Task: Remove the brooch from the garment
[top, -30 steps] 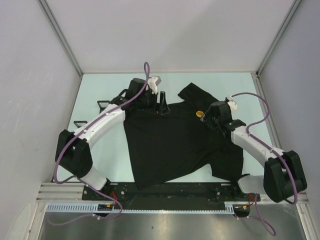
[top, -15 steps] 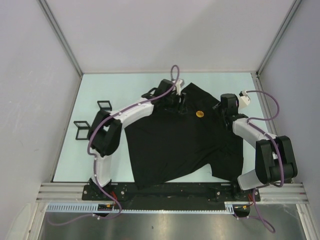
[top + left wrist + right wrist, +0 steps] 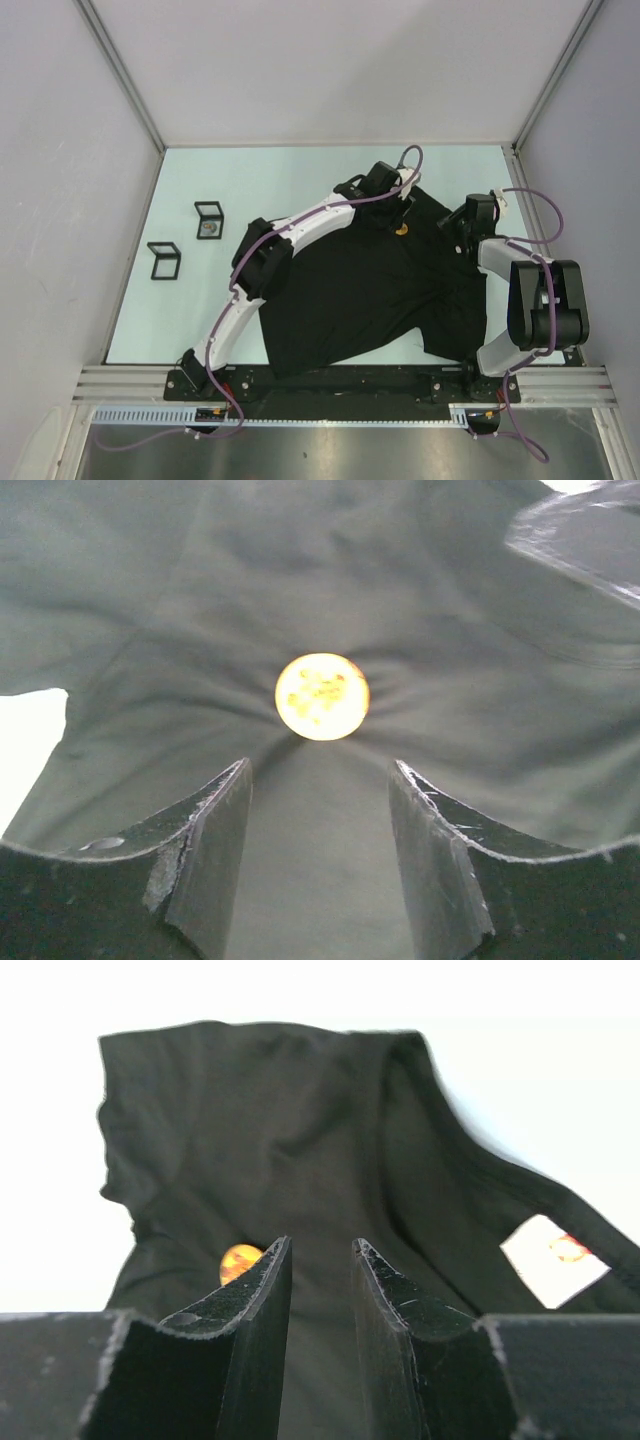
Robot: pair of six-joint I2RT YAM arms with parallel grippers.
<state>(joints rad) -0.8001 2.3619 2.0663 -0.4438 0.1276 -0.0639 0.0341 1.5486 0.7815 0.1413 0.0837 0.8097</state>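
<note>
Overhead, the garment point(image 3: 370, 300) lies spread flat across the right half of the pale table point(image 3: 300, 180), its hem towards the left and its collar end at the right. The brooch point(image 3: 401, 230), a small round yellow-orange disc, sits on the cloth nearer that end. The left arm reaches diagonally over the shirt, and the left gripper point(image 3: 398, 205) hangs just beyond the brooch, close above it. The right gripper point(image 3: 463, 222) is at the shirt's far right edge, to the right of the brooch and a little apart from it. Two small black frame stands point(image 3: 208, 220) rest on the table well off to the left of the cloth. From the left wrist, the left gripper point(image 3: 320, 780) has its jaws spread wide with nothing between them but cloth, and the brooch point(image 3: 322, 696) lies centred just ahead of the gap, clear of both fingertips; the garment point(image 3: 200, 600) puckers in small folds around it. From the right wrist, the right gripper point(image 3: 321, 1245) shows only a narrow gap between its jaws, with dark cloth of the garment point(image 3: 250, 1110) filling it, and I cannot tell whether they nip that cloth. The brooch point(image 3: 240, 1260) peeps out just left of the left fingertip, partly hidden behind it.
</note>
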